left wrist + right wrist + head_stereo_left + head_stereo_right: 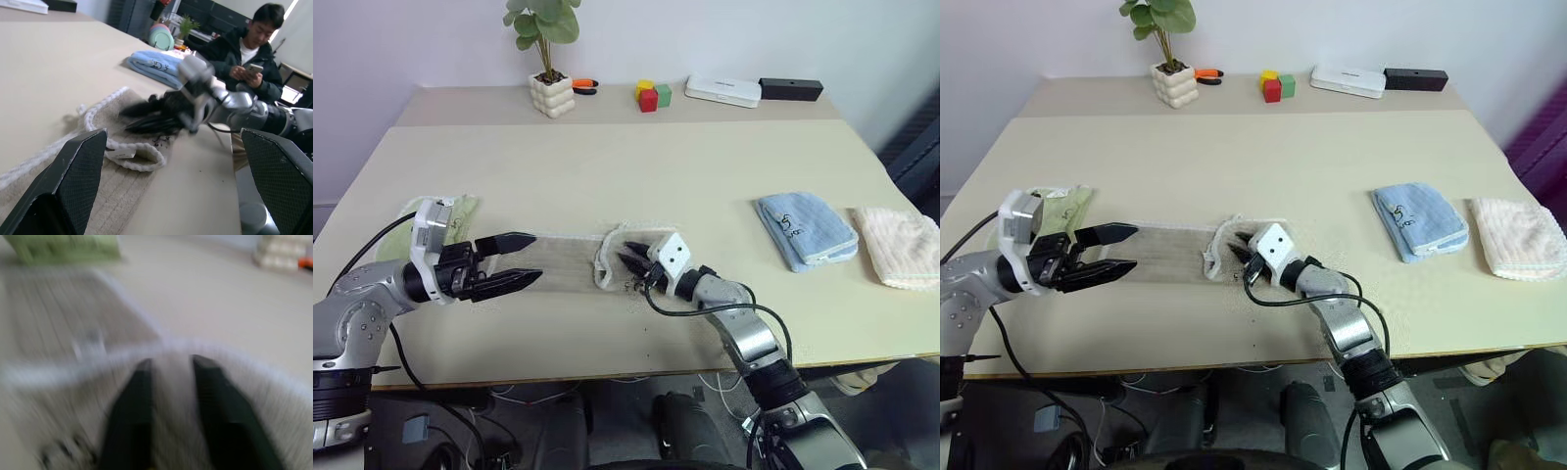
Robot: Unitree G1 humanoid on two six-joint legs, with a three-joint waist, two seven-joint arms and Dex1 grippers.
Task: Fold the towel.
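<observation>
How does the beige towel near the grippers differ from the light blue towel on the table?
The beige towel lies spread in a long strip with one end bunched up; the light blue towel is folded into a compact pad. The right gripper is at the beige towel's bunched end; the blue one lies apart, untouched. Both rest on the table.

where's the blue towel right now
In the left eye view the blue towel lies folded on the table's right side, between the right gripper and a cream towel nearer the right edge.
</observation>
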